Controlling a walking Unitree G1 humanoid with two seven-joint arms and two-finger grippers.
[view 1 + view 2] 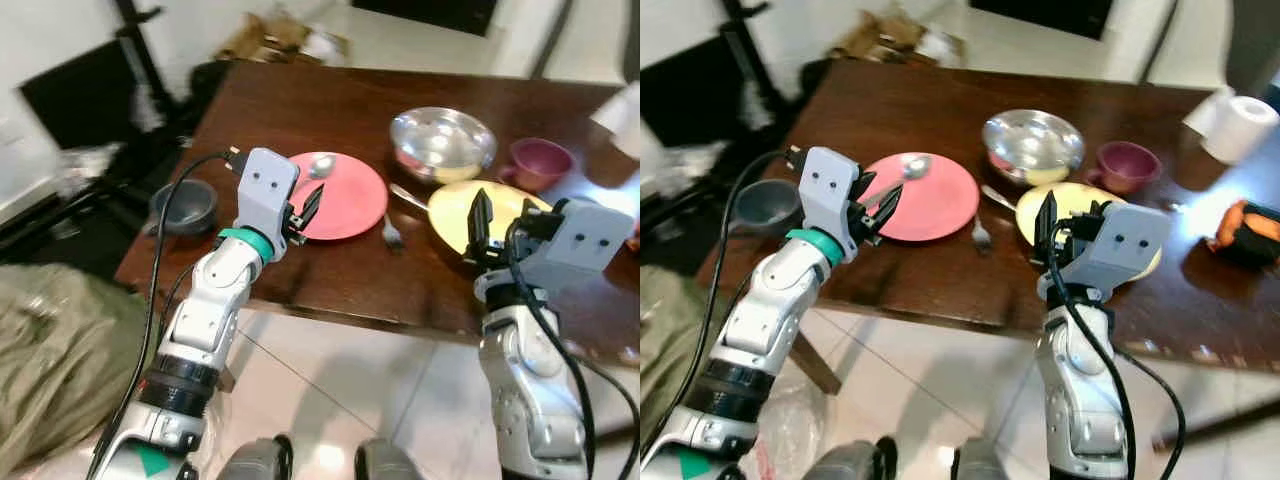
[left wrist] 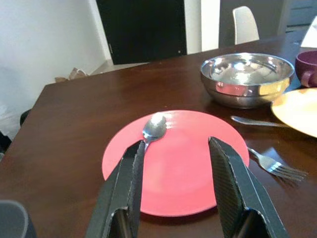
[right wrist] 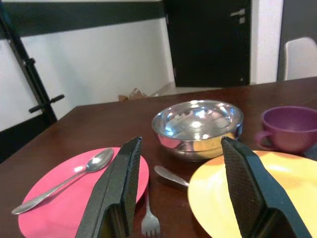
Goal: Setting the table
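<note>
**Both grippers raised before a half-set table**

The left gripper (image 1: 305,212) hovers at the near edge of the pink plate (image 1: 345,200), in the middle of the left eye view. Its two black fingers (image 2: 124,193) are spread wide and hold nothing. In the left wrist view they frame the plate, so I judge the arm is lined up to reach the plate or the spoon (image 2: 152,130) that lies on it. The spoon rests with its bowl toward the far rim and its handle toward the robot.

The right gripper (image 1: 482,225) stands at the near edge of the yellow plate (image 1: 448,210), at middle right. Its fingers are also wide apart and empty.

Between the two plates lies a fork (image 1: 392,235), tines toward the robot, on the bare wood. A second piece of cutlery (image 3: 171,176) lies just beside the yellow plate; its handle end shows, the other end is hidden.

Behind stands a steel bowl (image 1: 442,142), round, polished and full of reflections. A purple cup (image 1: 538,163) is to its right. A dark grey bowl (image 1: 184,205) sits near the table's left edge.

The table (image 1: 280,110) is dark brown wood with a glossy surface. The plates look flat, smooth and matte, perhaps plastic.
</note>
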